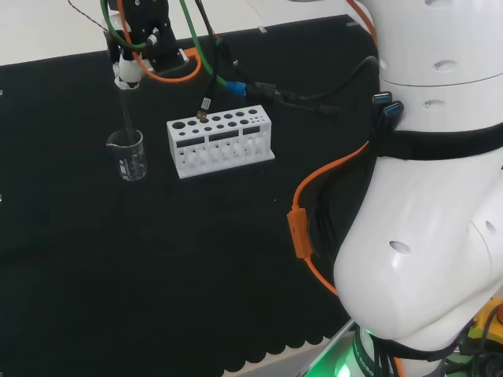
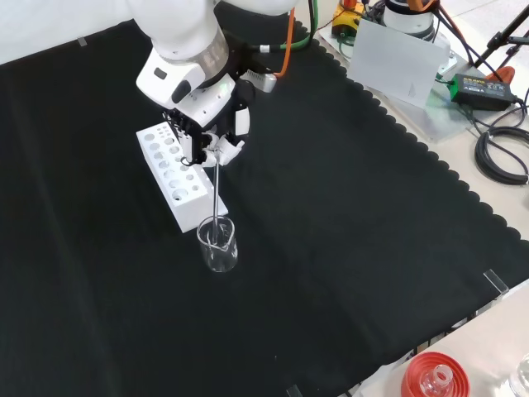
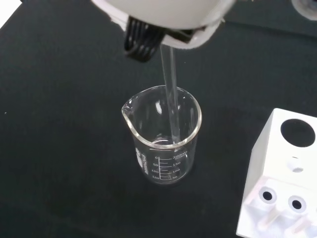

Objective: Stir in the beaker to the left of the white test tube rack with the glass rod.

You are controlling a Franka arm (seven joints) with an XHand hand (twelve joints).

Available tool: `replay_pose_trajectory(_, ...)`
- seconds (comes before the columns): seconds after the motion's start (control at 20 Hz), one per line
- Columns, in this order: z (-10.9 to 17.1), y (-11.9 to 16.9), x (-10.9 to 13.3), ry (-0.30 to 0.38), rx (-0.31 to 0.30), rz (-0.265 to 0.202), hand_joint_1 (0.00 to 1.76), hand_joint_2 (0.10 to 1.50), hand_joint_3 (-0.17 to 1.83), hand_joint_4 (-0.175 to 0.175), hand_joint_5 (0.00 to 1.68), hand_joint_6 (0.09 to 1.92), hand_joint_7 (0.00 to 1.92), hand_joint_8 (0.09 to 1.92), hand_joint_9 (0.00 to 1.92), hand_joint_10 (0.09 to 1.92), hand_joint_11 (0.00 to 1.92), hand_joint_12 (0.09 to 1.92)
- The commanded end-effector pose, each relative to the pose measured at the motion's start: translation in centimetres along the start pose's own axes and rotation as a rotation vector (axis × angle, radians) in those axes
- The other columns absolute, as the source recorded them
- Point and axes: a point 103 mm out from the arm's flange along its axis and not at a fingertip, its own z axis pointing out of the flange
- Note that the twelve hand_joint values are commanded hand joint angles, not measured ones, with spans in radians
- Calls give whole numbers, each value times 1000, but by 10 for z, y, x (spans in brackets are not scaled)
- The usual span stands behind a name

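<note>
Beaker [image 2: 218,245] stands directly below the fingers [image 2: 216,149], beside the white rack [image 2: 173,174]. The hand [image 2: 211,124] pinches the glass rod [image 2: 216,194] upright, its tip inside the beaker near the bottom. Stirring is under way; next, small circles clear of the wall.

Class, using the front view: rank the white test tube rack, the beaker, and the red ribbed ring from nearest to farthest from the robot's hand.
Measured from the hand in the front view:
1. White test tube rack: right beside the hand, to its left.
2. Beaker: below the hand, with the glass rod reaching down into it.
3. Red ribbed ring: far off, at the bottom right corner.
</note>
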Motion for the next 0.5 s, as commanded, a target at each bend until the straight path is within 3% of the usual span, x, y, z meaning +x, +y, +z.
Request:
replay_pose_trajectory(0.05, -1, -2, 2, -6, -7, -5, 1192, 637, 829, -175, 1138, 973, 1621, 532, 1920, 87, 1692, 451)
replay_pose_trajectory(0.5, 0, -5, 3, -6, -5, -2, 1192, 636, 829, -175, 1138, 972, 1621, 531, 1920, 87, 1692, 452)
